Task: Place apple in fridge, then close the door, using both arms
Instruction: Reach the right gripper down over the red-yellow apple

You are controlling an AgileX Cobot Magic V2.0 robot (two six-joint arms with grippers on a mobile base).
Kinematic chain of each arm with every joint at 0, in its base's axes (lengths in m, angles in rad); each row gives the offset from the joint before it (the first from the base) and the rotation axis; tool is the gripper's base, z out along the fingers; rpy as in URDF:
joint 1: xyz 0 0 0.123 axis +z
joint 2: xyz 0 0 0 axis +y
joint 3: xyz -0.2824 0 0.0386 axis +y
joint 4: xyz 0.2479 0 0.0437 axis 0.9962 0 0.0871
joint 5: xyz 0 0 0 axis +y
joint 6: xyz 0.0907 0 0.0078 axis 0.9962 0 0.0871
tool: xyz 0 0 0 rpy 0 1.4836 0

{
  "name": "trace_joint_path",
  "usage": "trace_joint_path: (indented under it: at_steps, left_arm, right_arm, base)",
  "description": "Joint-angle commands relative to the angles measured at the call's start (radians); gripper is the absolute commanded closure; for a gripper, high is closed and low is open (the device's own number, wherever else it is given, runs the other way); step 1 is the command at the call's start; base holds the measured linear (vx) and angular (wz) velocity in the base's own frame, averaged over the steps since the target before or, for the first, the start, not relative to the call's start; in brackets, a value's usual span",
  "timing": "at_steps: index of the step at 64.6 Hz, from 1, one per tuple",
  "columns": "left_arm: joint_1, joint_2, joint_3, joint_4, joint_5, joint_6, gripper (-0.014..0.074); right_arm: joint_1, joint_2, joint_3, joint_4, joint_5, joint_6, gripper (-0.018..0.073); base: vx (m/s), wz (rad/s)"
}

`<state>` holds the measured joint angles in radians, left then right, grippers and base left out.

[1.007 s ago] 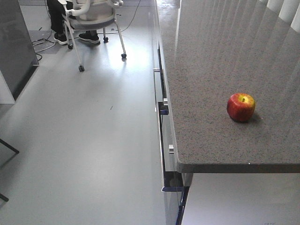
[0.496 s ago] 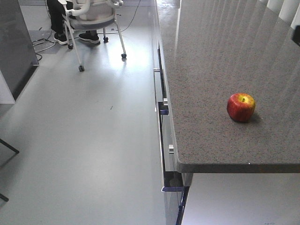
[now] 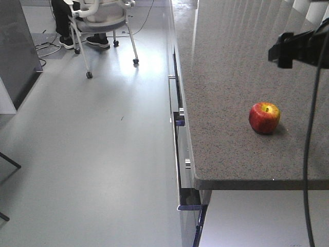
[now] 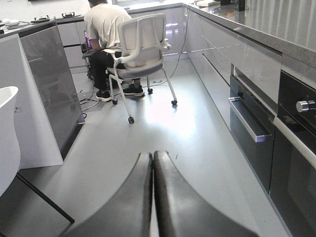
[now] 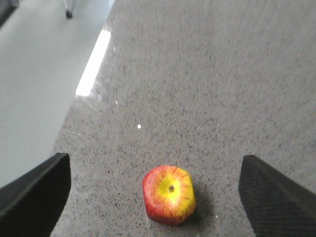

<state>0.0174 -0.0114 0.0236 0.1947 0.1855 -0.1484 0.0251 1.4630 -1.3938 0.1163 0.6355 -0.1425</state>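
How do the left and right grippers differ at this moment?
The left gripper is shut, jaws pressed together; the right gripper is open wide. The left points out over the floor; the right hangs over the apple on the counter. Both hold nothing.

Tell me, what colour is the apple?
The apple is red, yellow around its stem; clearest in right wrist view.

Speckled grey countertop (image 3: 226, 77) fills right side, its corner near bottom. White swivel chair (image 3: 103, 15) at far end of grey floor (image 3: 103, 154), person (image 4: 102, 24) seated. Cables (image 3: 47, 50) left of chair. Cabinet handles (image 3: 179, 117) below countertop's left edge.
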Motion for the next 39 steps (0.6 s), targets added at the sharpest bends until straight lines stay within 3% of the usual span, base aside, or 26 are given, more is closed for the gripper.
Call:
trace_joint_path:
  at_steps: [1,39]
  left_arm:
    - [-0.007,-0.015,-0.017,-0.009,-0.069,-0.004,0.0603]
    - [-0.007,-0.015,-0.017,-0.009,-0.069,-0.004,0.0603]
  right_arm:
    - [-0.007,0.016,-0.037,-0.01,-0.05,0.006,-0.0092]
    - [-0.007,0.234,-0.037,-0.016,-0.116,0.014,-0.0085]
  base:
    - [0.0,0.0]
    - [0.0,0.0]
